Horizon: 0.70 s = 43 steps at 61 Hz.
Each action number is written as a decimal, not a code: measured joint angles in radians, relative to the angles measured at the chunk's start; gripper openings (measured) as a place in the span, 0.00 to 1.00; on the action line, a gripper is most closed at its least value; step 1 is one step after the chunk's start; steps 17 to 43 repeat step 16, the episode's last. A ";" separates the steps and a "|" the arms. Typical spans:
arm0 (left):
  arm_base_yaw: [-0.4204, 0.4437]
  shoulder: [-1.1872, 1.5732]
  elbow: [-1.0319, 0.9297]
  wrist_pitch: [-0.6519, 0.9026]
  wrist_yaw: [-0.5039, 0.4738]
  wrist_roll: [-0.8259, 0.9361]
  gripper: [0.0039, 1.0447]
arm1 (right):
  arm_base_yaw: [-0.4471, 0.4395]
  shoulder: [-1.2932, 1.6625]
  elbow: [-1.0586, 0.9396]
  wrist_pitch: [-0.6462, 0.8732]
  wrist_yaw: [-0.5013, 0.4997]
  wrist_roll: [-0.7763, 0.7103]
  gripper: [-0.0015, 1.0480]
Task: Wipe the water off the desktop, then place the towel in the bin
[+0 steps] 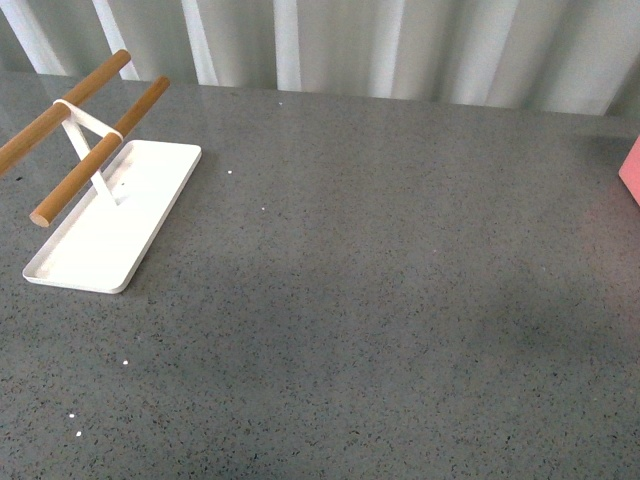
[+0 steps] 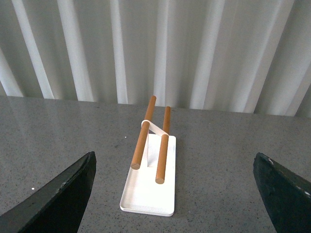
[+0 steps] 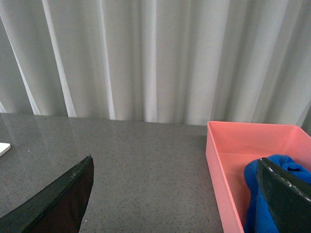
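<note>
The dark grey speckled desktop fills the front view; no arm shows there. In the right wrist view the blue plush towel lies inside the pink bin, partly hidden behind one black finger. My right gripper is open and empty, one finger over the bin, the other over the desktop. Only a pink corner of the bin shows at the right edge of the front view. My left gripper is open and empty above the desktop, facing the white tray.
A flat white tray carrying two wooden rods on a white bracket stands at the far left; it also shows in the left wrist view. Pale curtains hang behind the table's far edge.
</note>
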 joint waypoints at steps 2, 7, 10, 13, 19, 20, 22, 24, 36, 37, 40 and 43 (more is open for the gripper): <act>0.000 0.000 0.000 0.000 0.000 0.000 0.94 | 0.000 0.000 0.000 0.000 0.000 0.000 0.93; 0.000 0.000 0.000 0.000 0.000 0.000 0.94 | 0.000 0.000 0.000 0.000 0.000 0.000 0.93; 0.000 0.000 0.000 0.000 0.000 0.000 0.94 | 0.000 0.000 0.000 0.000 0.000 0.000 0.93; 0.000 0.000 0.000 0.000 0.000 0.000 0.94 | 0.000 0.000 0.000 0.000 0.000 0.000 0.93; 0.000 0.000 0.000 0.000 0.000 0.000 0.94 | 0.000 0.000 0.000 0.000 0.000 0.000 0.93; 0.000 0.000 0.000 0.000 0.000 0.000 0.94 | 0.000 0.000 0.000 0.000 0.000 0.000 0.93; 0.000 0.000 0.000 0.000 0.000 0.000 0.94 | 0.000 0.000 0.000 0.000 0.000 0.000 0.93; 0.000 0.000 0.000 0.000 0.000 0.000 0.94 | 0.000 0.000 0.000 0.000 0.000 0.000 0.93; 0.000 0.000 0.000 0.000 0.000 0.000 0.94 | 0.000 0.000 0.000 0.000 0.000 0.000 0.93; 0.000 0.000 0.000 0.000 0.000 0.000 0.94 | 0.000 0.000 0.000 0.000 0.000 0.000 0.93; 0.000 0.000 0.000 0.000 0.000 0.000 0.94 | 0.000 0.000 0.000 0.000 0.000 0.000 0.93; 0.000 0.000 0.000 0.000 0.000 0.000 0.94 | 0.000 0.000 0.000 0.000 0.000 0.000 0.93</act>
